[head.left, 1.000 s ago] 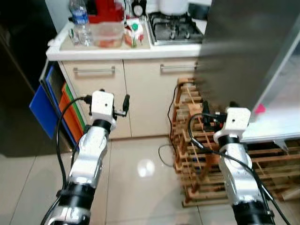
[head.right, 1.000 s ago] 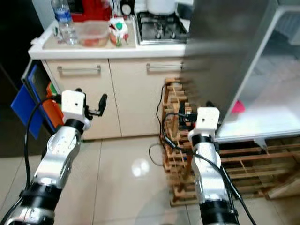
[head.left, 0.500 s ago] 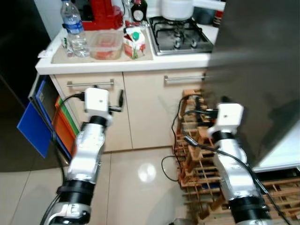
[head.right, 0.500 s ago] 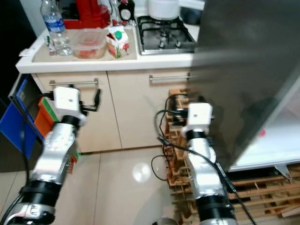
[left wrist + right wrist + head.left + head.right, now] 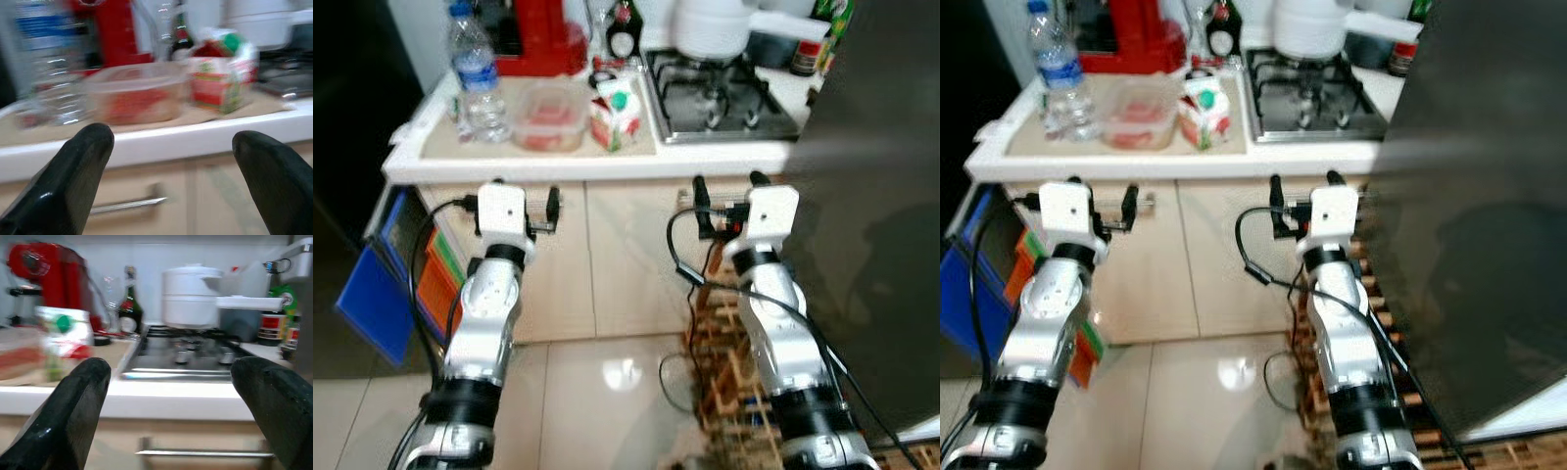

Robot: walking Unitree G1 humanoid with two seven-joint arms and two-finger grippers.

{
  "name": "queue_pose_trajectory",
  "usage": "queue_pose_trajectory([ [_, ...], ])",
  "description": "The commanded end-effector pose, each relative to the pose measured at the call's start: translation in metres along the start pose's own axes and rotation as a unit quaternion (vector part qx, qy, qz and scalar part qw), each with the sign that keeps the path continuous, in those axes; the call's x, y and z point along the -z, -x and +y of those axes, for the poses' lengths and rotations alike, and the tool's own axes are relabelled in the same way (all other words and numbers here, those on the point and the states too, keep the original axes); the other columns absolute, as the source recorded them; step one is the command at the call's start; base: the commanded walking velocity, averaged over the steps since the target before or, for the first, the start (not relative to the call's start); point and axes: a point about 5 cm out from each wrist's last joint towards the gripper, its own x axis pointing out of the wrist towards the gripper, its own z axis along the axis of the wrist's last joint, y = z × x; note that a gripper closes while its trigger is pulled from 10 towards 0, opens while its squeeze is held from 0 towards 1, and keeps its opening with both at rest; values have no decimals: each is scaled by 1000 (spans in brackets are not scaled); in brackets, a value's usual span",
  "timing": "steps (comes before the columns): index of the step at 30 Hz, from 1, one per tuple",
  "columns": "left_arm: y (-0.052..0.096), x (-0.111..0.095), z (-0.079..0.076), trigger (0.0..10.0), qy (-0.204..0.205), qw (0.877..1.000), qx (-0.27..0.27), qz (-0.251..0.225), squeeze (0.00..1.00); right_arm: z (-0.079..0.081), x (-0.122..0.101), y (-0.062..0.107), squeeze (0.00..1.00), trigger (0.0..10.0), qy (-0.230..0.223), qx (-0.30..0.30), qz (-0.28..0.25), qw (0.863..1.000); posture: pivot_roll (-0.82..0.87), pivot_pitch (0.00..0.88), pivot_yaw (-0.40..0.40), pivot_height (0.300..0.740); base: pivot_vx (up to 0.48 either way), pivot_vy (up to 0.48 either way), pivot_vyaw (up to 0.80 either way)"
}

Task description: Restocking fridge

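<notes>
On the counter (image 5: pixel 558 166) stand a clear water bottle (image 5: pixel 475 73), a clear plastic container (image 5: pixel 548 116) with red food and a small milk carton (image 5: pixel 615 113) with a green cap. My left gripper (image 5: pixel 524 194) is raised in front of the drawer just below the counter edge, open and holding nothing. In the left wrist view the container (image 5: pixel 134 98) and carton (image 5: pixel 220 81) lie beyond the fingers (image 5: pixel 73 181). My right gripper (image 5: pixel 726 186) is open and holds nothing, level with the counter edge under the stove (image 5: pixel 724 93). The grey fridge door (image 5: pixel 871 245) stands at the right.
A red appliance (image 5: pixel 540 39), a dark bottle (image 5: pixel 625 15) and a white pot (image 5: pixel 710 24) stand at the back of the counter. A wooden rack (image 5: pixel 724 352) with cables sits on the floor by my right arm. Blue and orange boards (image 5: pixel 372 294) lean at the left.
The camera has come closer to the counter and shifted. Both arms have moved level to just under the counter edge. Both grippers stay open.
</notes>
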Motion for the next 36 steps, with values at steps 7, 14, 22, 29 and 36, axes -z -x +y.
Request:
queue_pose_trajectory([
  [7,-2,-3,9,10000,-22,1000,-14,0,0,9,-5,-4,0,10000,-18,-7,-6,1000,-29,0,22,740,195,0,0],
  [14,-3,-2,4,10000,-13,1000,-2,5,0,17,-10,-5,0,10000,-21,-15,-19,999,-46,0,29,740,0,0,0],
  [22,1,-11,-4,10000,8,999,32,-19,0,27,-33,-31,0,10000,-20,-21,-51,998,-36,0,49,740,89,81,0],
  [29,9,-19,-1,10000,10,999,33,-36,0,37,-44,-45,0,10000,-27,-36,-68,997,-10,0,47,740,372,303,0],
  [36,13,-23,-1,10000,4,998,37,-44,0,43,-49,-51,0,10000,-26,-50,-74,996,4,0,39,740,326,351,0],
])
